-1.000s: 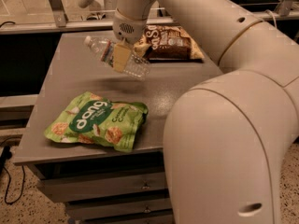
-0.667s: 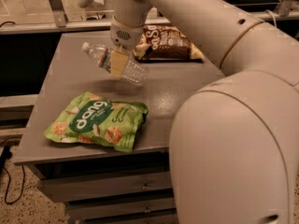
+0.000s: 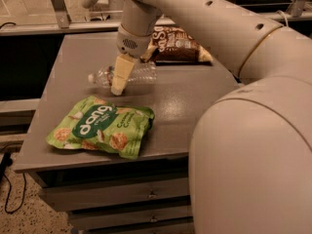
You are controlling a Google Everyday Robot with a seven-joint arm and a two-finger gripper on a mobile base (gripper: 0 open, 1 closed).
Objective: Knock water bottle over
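Three items rest on the surface (image 3: 195,99). Left: a green Dang chip bag (image 3: 100,130), flat. Centre: the water bottle (image 3: 141,73) on its side, cap leftward. The gripper (image 3: 118,84) hangs low against it; whether it grasps cannot be told. Right: a brown snack bag (image 3: 178,45).

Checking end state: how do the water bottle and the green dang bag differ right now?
The water bottle is clear, ribbed, slim; the green dang bag is opaque, wide, flat. The bottle lies on its side mid-table, cap leftward; the bag lies nearer the front edge. The gripper, in front of the bottle, covers part of it; nothing covers the bag. Both rest on the grey table.
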